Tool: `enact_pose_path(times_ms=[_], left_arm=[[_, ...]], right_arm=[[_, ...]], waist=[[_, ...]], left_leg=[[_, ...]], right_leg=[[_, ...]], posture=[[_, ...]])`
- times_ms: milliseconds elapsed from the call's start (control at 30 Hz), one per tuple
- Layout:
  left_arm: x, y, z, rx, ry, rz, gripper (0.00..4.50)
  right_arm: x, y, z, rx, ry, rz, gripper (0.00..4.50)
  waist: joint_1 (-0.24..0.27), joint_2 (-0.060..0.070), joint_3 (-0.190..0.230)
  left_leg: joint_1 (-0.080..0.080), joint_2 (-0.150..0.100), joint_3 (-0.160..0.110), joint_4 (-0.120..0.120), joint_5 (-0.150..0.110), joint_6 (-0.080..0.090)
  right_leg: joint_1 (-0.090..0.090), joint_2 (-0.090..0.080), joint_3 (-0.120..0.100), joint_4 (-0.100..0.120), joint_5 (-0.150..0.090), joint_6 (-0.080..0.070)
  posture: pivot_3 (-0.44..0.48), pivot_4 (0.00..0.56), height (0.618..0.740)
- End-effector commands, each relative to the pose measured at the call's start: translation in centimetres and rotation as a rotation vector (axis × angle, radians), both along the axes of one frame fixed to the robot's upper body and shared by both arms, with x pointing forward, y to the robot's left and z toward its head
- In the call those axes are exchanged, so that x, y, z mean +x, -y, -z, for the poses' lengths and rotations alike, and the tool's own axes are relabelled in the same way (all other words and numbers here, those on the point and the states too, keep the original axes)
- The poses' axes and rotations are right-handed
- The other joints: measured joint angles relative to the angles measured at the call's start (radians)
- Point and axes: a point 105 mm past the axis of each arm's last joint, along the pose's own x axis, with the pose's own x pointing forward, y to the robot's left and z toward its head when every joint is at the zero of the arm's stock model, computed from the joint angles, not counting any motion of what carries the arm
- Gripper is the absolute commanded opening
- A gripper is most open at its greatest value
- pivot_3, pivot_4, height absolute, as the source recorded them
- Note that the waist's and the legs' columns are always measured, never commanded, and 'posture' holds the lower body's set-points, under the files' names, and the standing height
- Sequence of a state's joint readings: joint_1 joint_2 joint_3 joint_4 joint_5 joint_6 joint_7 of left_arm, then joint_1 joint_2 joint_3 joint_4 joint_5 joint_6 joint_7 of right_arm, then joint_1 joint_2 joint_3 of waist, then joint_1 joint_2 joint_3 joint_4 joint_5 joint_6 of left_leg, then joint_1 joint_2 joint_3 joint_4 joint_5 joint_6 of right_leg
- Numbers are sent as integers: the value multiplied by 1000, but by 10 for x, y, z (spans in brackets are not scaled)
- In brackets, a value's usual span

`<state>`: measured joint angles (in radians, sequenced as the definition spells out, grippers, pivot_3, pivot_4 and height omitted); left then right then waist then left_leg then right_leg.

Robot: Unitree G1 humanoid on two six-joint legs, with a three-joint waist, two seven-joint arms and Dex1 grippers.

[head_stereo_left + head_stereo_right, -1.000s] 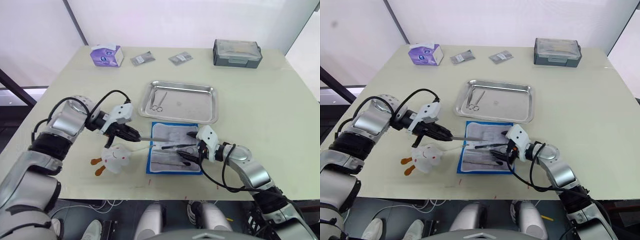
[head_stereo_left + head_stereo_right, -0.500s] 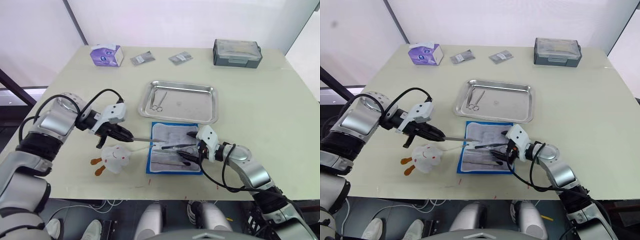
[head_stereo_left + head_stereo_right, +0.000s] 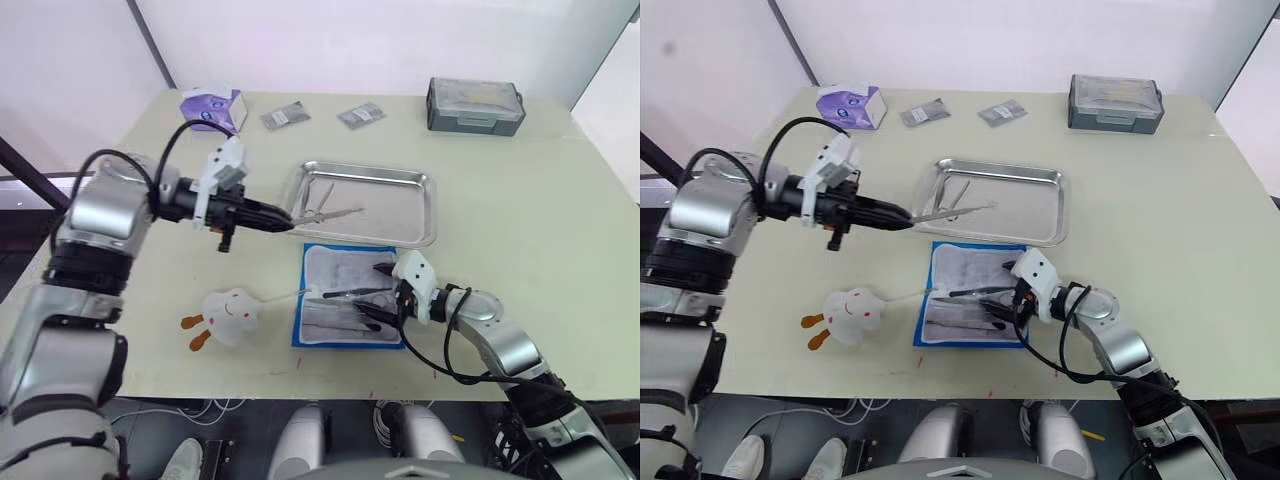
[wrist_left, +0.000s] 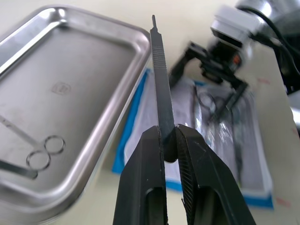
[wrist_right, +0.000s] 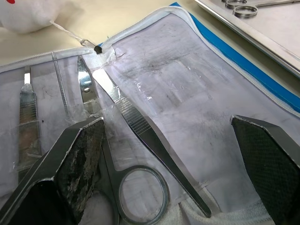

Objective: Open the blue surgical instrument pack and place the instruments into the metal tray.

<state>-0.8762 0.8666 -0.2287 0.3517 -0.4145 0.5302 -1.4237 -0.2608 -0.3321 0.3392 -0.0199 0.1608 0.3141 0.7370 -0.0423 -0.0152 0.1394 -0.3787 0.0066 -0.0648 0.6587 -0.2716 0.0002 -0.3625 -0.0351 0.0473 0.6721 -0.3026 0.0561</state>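
The blue surgical instrument pack (image 3: 340,268) lies open in front of the metal tray (image 3: 395,212), its clear pockets up. Several instruments (image 5: 140,133) lie in those pockets, among them tweezers and ring-handled scissors. One pair of scissors (image 3: 318,201) lies in the tray's left part. My left gripper (image 3: 283,224) is shut on a slim ribbed metal instrument (image 4: 161,93), held level with its tip above the tray's left half. On the pack's right side rests my right gripper (image 5: 168,123), open, its fingers (image 5: 79,159) straddling the pocketed tools.
A white plush toy (image 3: 230,315) with orange feet lies left of the pack, joined to it by a thin string. At the table's far edge stand a purple-white tissue box (image 3: 212,108), two small packets (image 3: 285,118) and a grey lidded box (image 3: 474,106).
My left gripper has pulled the slim instrument out of the pack to the left, then lifted and swung it up over the tray's left edge. The right arm has stayed put.
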Motion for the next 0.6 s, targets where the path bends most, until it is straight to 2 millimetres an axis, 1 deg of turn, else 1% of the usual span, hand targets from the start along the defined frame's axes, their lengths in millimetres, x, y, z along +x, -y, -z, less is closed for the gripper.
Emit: enact_pose_path(times_ms=[33, 167, 400, 467, 500, 600], left_arm=[[11, 5, -20, -73, 76, -101, 12], [34, 27, -22, -179, 95, -277, 12], [53, 54, -20, -248, 136, -455, 12], [58, 66, -16, -260, 161, -488, 12], [60, 69, -14, -270, 166, -512, 12], [74, 69, 1, -283, 144, -645, 12]], right_arm=[[-15, 28, 65, -165, -221, 80, 4500], [-13, 30, 65, -170, -219, 82, 4500], [-12, 29, 64, -168, -214, 83, 4500], [-13, 28, 65, -166, -215, 84, 4500], [-13, 28, 65, -164, -216, 84, 4500], [-14, 28, 65, -164, -217, 85, 4500]], waist=[[1, 0, 0], [2, -1, -1], [2, 0, 0], [2, 0, 0], [3, -1, 0], [2, 0, 0]], left_leg=[[0, 0, 0, 0, 0, 0], [0, 0, -1, 0, 0, 0], [0, 0, -1, 0, 0, 0], [0, 0, -1, 0, 0, 0], [0, -1, -1, 0, 0, 0], [0, -1, -1, 0, 0, 0]], right_leg=[[0, 0, 0, 0, 0, 0], [0, -1, 0, 0, 0, 0], [0, -1, 0, 0, 0, 0], [0, -1, 0, 0, 0, 0], [0, -1, 0, 0, 0, 0], [0, -1, 0, 0, 0, 0]], posture=[[0, 150, 738], [0, 150, 738], [0, 150, 738], [0, 150, 738], [0, 150, 738], [0, 150, 738]])
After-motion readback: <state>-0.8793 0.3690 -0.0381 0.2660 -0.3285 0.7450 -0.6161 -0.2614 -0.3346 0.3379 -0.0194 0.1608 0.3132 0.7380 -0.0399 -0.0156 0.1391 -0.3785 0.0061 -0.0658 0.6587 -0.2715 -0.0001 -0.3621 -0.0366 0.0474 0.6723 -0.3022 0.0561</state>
